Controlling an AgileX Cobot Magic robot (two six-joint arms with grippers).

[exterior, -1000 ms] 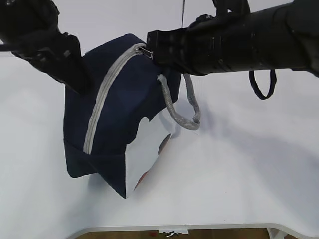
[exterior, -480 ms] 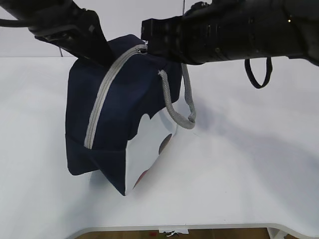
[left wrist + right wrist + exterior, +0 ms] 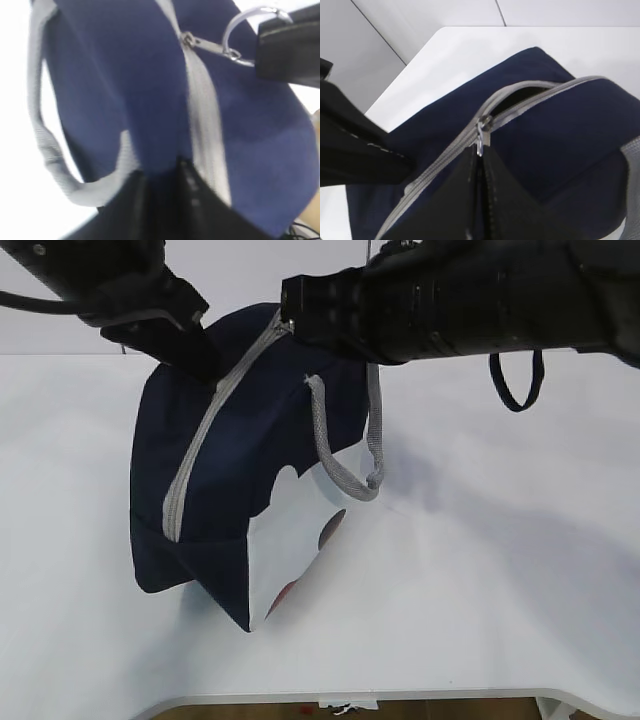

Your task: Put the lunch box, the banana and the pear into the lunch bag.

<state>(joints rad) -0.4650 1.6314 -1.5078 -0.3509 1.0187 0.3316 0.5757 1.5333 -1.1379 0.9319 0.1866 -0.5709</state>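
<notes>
The lunch bag (image 3: 225,480) stood tilted on the white bench (image 3: 500,580), its navy top leaning toward the left and its white side panel (image 3: 295,540) with dark and red marks facing the camera. A grey zipper (image 3: 205,430) ran up the sloping top of the bag, from low on the left up toward the right arm's fingers.

The right arm's fingers (image 3: 479,150) were closed on the zipper pull (image 3: 482,131), pinching it at the bag's upper end. Just beyond those fingertips, in the right wrist view, the zipper stood open over a short stretch and showed a dark gap (image 3: 525,95); below the fingers the zipper teeth lay shut. In the left wrist view the metal ring (image 3: 240,35) of the pull sat against the dark body of the right fingers (image 3: 287,47).

The left arm's fingers (image 3: 162,172) were closed on the navy fabric just beside the zipper, with a fold of cloth pinched between them. In the exterior view they met the bag at its upper left edge (image 3: 190,340), close to the right fingers and on the other side of the zipper.

A grey webbing handle (image 3: 345,445) hung in a loop below the right fingers, in front of the white panel. A second handle (image 3: 47,135) showed to the left of the left fingers.
</notes>
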